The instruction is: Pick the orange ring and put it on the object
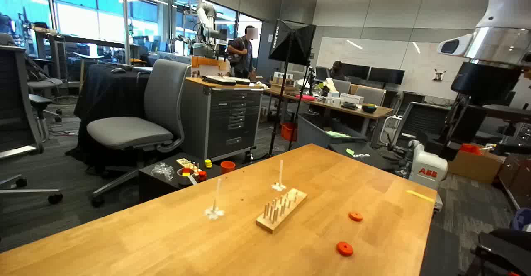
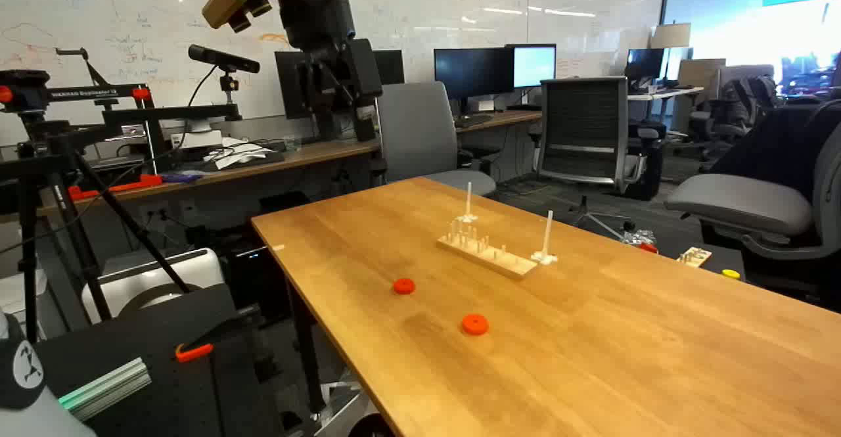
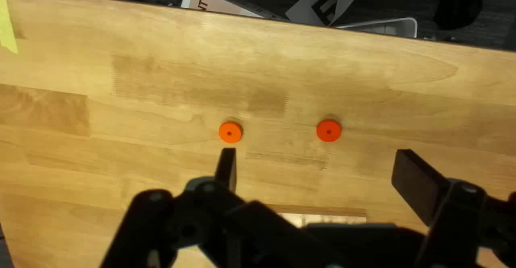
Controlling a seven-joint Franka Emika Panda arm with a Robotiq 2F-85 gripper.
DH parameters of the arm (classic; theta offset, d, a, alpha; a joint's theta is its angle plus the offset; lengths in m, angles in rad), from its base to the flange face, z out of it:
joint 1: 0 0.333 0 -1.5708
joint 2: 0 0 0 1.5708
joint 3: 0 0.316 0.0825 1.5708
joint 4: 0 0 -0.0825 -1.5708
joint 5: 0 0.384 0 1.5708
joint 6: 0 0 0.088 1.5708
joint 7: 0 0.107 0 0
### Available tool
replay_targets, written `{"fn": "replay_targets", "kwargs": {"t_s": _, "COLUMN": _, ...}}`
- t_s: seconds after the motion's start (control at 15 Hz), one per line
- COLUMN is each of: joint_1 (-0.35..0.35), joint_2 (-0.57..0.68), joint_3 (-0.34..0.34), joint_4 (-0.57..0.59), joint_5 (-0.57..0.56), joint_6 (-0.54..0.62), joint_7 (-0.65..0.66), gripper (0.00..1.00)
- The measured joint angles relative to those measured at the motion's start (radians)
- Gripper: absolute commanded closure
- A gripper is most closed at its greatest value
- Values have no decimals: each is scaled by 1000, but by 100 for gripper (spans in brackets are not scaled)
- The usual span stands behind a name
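Observation:
The orange ring point(image 3: 230, 132) lies flat on the table, left of centre in the wrist view. It also shows in both exterior views point(image 1: 355, 216) point(image 2: 403, 286). A slightly redder, similar piece point(image 3: 329, 130) lies to its right in the wrist view. The object, a pale wooden slab point(image 1: 282, 210) with several short upright pegs, stands on the table in both exterior views point(image 2: 487, 257). In the wrist view only a strip of the slab point(image 3: 334, 219) shows; my gripper hides the rest. My gripper point(image 3: 317, 155) is open and empty, high above the table, fingers down point(image 2: 346, 131).
Two thin pale upright stands point(image 1: 215, 201) point(image 1: 280, 174) on white bases are near the slab. The wooden table point(image 1: 137, 243) has an edge at the top of the wrist view. Yellow tape point(image 3: 6, 24) marks one table corner. Monitors, chairs and a tripod point(image 2: 66, 174) surround the table.

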Motion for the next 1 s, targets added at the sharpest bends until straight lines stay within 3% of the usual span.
{"fn": "replay_targets", "kwargs": {"t_s": 0.6, "joint_1": -1, "joint_2": 13, "joint_3": -1, "joint_4": 6, "joint_5": 0, "joint_6": 1, "joint_7": 6, "gripper": 0}}
{"fn": "replay_targets", "kwargs": {"t_s": 1.0, "joint_1": -53, "joint_2": 253, "joint_3": -35, "joint_4": 178, "joint_5": 1, "joint_6": -27, "joint_7": 77, "gripper": 0}}
